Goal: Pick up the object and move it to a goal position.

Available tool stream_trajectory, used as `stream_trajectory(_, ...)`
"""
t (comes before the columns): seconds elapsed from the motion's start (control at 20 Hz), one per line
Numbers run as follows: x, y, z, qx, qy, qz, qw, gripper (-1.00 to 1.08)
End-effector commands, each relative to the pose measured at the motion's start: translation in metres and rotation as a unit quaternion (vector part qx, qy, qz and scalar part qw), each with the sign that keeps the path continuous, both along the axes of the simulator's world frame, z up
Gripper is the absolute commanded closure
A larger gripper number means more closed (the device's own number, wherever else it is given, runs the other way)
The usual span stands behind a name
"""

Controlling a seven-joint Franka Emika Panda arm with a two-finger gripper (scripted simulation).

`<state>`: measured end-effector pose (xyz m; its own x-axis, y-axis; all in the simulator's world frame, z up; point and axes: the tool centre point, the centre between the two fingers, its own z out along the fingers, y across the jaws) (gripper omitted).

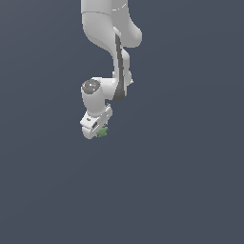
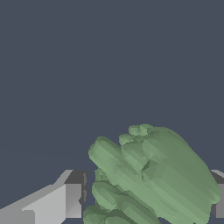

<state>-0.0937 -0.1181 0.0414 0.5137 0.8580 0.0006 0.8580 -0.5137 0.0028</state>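
Observation:
The object (image 1: 102, 131) is a tiny green lumpy thing, seen in the exterior view at the tip of the white arm, against a plain dark blue-grey backdrop. My gripper (image 1: 97, 132) is shut on it, with the green lump poking out on the exterior view's right of the fingers. In the wrist view the object (image 2: 153, 179) looms large between the two grey fingers (image 2: 70, 199), one on each side, and both press against it.
Only the white arm (image 1: 107, 28) coming down from above and the uniform dark background show. No table, edge or other object is visible.

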Motion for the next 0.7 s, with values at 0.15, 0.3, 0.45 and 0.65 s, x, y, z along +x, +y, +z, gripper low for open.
stream_trajectory(0.15,0.0,0.006,0.002,0.0,0.0,0.0,1.0,1.08)
stream_trajectory(0.3,0.002,0.018,0.006,0.0,0.0,0.0,1.0,1.08)
stream_trajectory(0.45,0.003,0.036,0.012,0.0,0.0,0.0,1.0,1.08)
stream_trajectory(0.65,0.007,0.07,0.023,0.0,0.0,0.0,1.0,1.08)
